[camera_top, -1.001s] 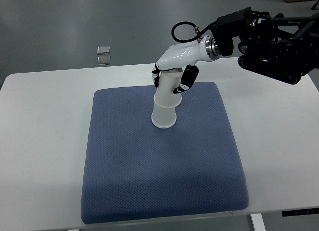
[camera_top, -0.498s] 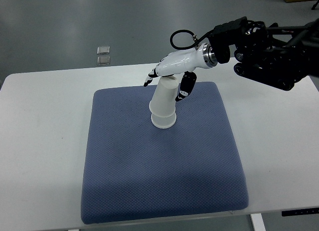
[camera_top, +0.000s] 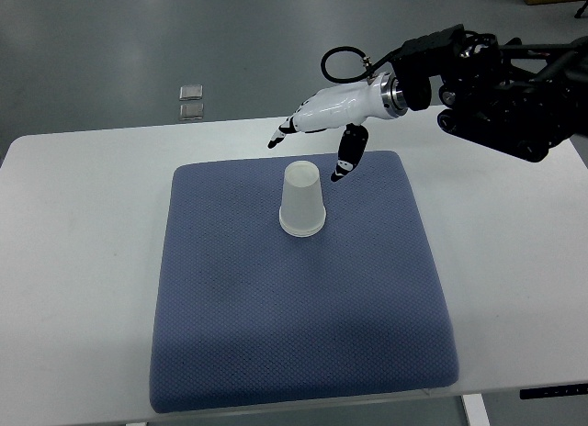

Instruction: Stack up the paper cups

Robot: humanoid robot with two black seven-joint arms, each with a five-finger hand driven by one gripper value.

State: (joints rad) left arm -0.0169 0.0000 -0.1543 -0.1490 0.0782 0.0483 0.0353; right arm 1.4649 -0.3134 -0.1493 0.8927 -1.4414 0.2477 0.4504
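1. Plainly, the paper cup stack (camera_top: pixel 302 208) stands upside down on the blue mat (camera_top: pixel 303 343), wide rim down, narrow base up, in the far half of the mat and about on its middle line.
2. Its long axis runs upright, so an approach can come from the side.
3. The right hand (camera_top: pixel 322 123) hangs above and just beyond the stack, on its far-right side; the cup lies toward the near-left from the palm.
4. A clear gap of mat and table shows between the hand and the top of the cup: the two are apart, not touching.
5. The hand is released: its fingers (camera_top: pixel 279 137) stretch out to the left, the thumb (camera_top: pixel 346 160) hangs down toward the mat on the cup's right, and nothing sits between them.
6. The right arm (camera_top: pixel 496 86) reaches in from the far right edge, and it is the only arm in sight, so it is the nearer one by default; the left arm does not show.
7. Whether the white shape is one cup or several nested cannot be told from this view; no loose cup shows on the mat or on the white table (camera_top: pixel 64 288).
8. Judging by that, the stacking looks done or close to done, and the hand seems free to pull away.
9. Two small square items (camera_top: pixel 191 102) lie on the floor beyond the table's far edge, well apart from the work.
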